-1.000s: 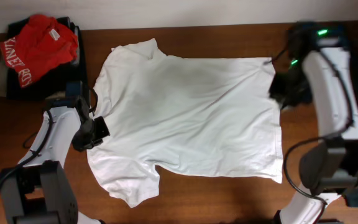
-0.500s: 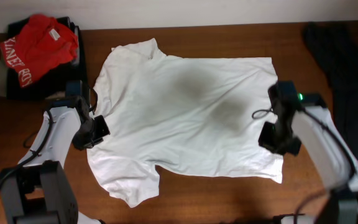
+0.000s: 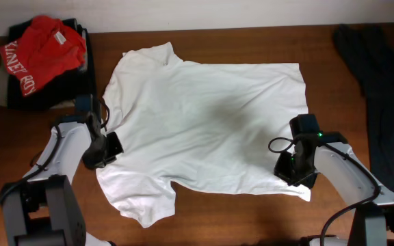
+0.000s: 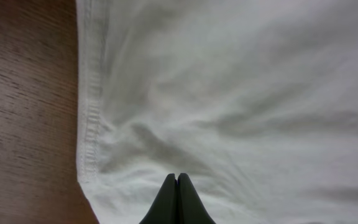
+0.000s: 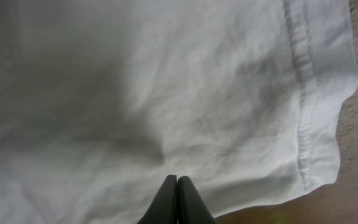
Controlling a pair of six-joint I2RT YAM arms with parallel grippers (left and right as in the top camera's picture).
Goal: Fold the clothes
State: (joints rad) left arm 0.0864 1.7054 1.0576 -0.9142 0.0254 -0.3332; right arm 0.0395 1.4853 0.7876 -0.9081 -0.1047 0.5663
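**Overhead and wrist views – garment laid out, both tools on it.** A white T-shirt (image 3: pixel 204 130) is shown spread flat on the brown wooden table (image 3: pixel 252 219), with a plain side uppermost. The two short sleeves are turned toward the left arm's side and the straight bottom hem toward the right arm's side. Soft wrinkles are seen across the body, and a faint shadow lies near its middle.

The left gripper (image 3: pixel 108 147) is placed at the shirt's edge between the two sleeves. In the left wrist view its fingers (image 4: pixel 169 199) are pressed together to a single dark point resting on the cloth, just beside a stitched edge (image 4: pixel 89 118), past which bare wood is exposed. Creases are seen running toward the point, but whether fabric is pinched between the fingers cannot be told.

The right gripper (image 3: pixel 294 167) is placed over the hem corner nearest that arm. In the right wrist view its fingers (image 5: pixel 185 199) are likewise drawn together with no gap, set on the cloth near the stitched hem (image 5: pixel 303 112) – here too, a pinch cannot be confirmed.

A red shirt (image 3: pixel 43 51) with white lettering is heaped on a dark pile (image 3: pixel 53 96) at the far corner on the left arm's side, apart from the T-shirt. A long dark garment (image 3: pixel 382 82) is draped along the table edge on the right arm's side.
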